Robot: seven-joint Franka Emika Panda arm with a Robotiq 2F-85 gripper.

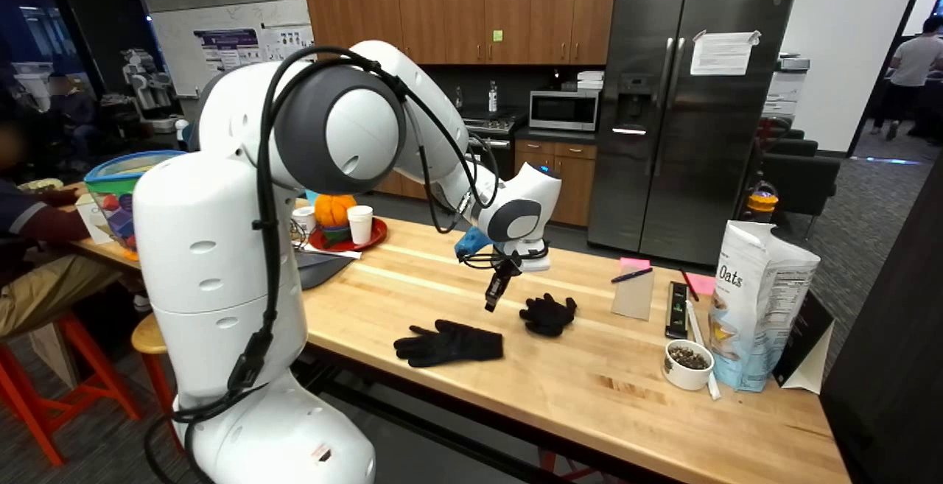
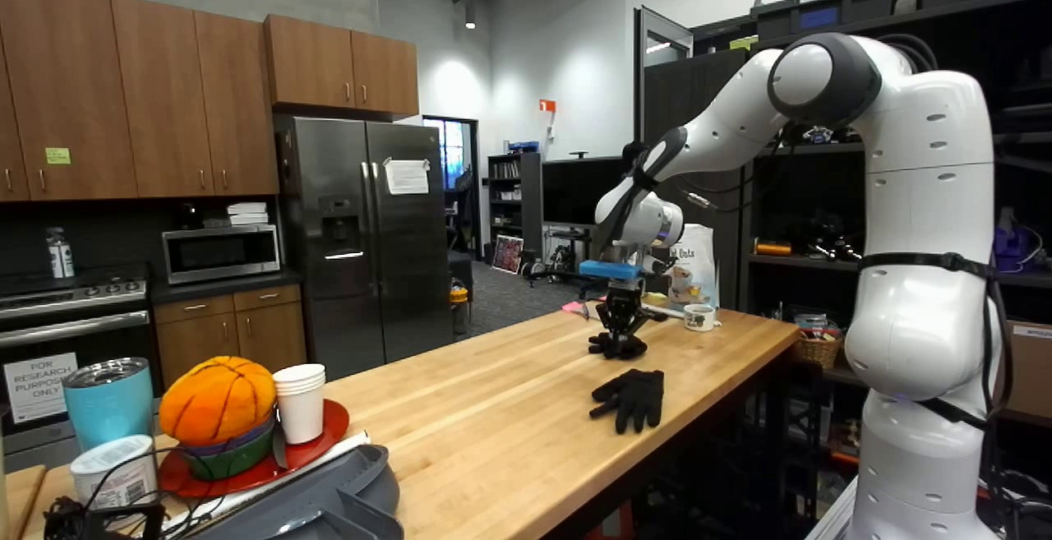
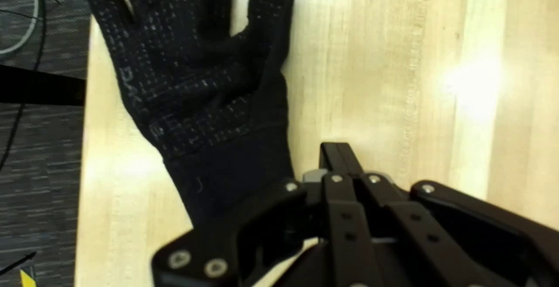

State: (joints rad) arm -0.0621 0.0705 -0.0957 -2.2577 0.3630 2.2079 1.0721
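My gripper [image 3: 341,152] hangs tips down over the wood counter [image 3: 384,81]. The jaws are squeezed together, side against side, and they grip only each other. A flat black glove [image 3: 196,81] lies just beside them, dotty side up, and in the wrist view the gripper hides a bit of it. In an exterior view I see wood between the jaws and the glove's cuff [image 1: 482,344], so they look apart. This glove lies very close to the long edge of the counter, with the floor [image 3: 48,169] down below. Its fingers come right up by that edge, and I can't tell if one pokes past. On the other side of the jaws I have a wide stretch of wood to move over.

A second black glove [image 1: 547,314], all bunched up, sits near the jaws, farther in from that edge. In an exterior view, a small white cup [image 1: 684,376] and a tall bag of oats [image 1: 755,300] stand at one end, well apart from the gripper. Toward the other end, a red plate [image 2: 333,433] holds a stack of paper cups [image 2: 300,408].
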